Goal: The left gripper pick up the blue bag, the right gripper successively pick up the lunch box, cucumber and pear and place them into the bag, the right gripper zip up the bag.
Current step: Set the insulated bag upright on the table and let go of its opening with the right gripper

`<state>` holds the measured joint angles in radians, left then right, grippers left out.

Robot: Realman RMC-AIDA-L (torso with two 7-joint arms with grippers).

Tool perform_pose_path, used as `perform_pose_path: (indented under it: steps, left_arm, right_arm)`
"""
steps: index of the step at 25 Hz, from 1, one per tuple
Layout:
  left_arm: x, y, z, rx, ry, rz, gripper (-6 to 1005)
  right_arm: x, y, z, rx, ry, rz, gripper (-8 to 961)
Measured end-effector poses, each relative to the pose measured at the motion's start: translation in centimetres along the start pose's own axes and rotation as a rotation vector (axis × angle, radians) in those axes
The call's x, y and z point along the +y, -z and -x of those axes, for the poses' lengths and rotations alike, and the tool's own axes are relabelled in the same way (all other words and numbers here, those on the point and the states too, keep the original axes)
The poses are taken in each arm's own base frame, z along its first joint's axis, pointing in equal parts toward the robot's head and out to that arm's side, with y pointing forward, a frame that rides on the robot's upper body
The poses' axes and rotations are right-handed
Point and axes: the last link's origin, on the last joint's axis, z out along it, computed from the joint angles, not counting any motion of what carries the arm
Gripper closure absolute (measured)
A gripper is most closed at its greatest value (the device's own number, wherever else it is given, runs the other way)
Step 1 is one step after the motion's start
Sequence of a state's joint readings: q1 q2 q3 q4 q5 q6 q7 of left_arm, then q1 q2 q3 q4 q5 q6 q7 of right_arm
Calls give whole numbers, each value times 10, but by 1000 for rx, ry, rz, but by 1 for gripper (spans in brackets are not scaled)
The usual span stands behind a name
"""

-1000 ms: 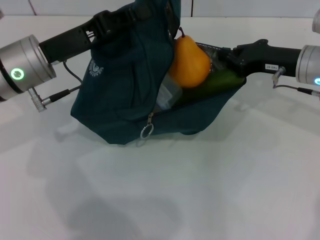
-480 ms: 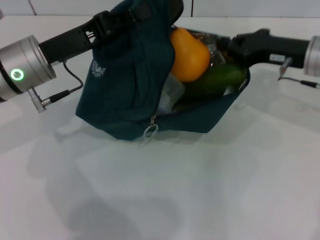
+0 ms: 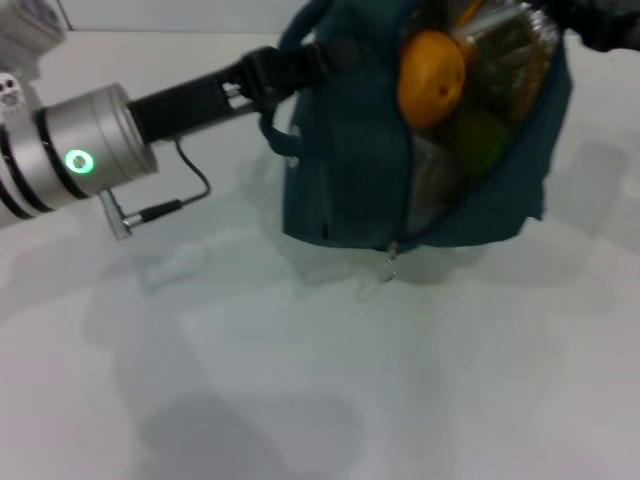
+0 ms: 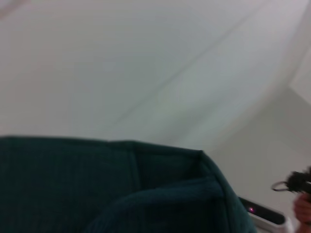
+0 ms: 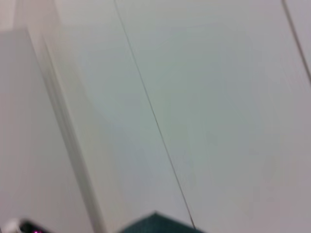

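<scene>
Two arms meet at the blue bag (image 3: pixel 430 150), which hangs lifted above the white tabletop (image 3: pixel 300 380) in the upper right part of the head view. Its mouth gapes open toward the camera and the zip is undone, with the metal zip pull (image 3: pixel 388 262) dangling at the lower end of the opening. The left gripper (image 3: pixel 290 70) reaches in from the left, its fingers closed on the bag's upper edge. Inside, the lunch box (image 3: pixel 520 40) sits high at the back, the cucumber (image 3: pixel 478 140) lies below it, and the pear (image 3: pixel 430 78) rests near the top, just beside the bag's front edge. Only a dark scrap of the right gripper (image 3: pixel 610 25) shows at the top right corner; whether its fingers are open or closed I cannot tell
</scene>
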<state>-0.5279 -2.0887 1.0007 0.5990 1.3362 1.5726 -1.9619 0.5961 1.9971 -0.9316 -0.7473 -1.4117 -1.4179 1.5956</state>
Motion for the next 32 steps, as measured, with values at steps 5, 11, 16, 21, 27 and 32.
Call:
perform_pose_path:
  steps: [5,11,16,21,27,32]
  left_arm:
    - [9,-17,13,-47,34,75,951]
    - [18,-31,27,-96,76,135,951]
    - [18,-35,39,-126,113,139,951]
    - [3,-39,44,-120,143,63,951]
    - [-11,-42,41,-96,153,-19,951]
    - [-22,-37,42,-52,163,-79,951]
  right_arm:
    - [-3,35,2,-86,-67,-39,951]
    - [-2,76,-10,-117,-134,-95,951]
    - [-2,91,-22,-129,-193,-126,950]
    - [-11,66,-27,-88,-210,-129,950]
    - [-26,6,-41,78,-231,-150,949]
    - [-28,-31,-49,197,-199,-156,949]
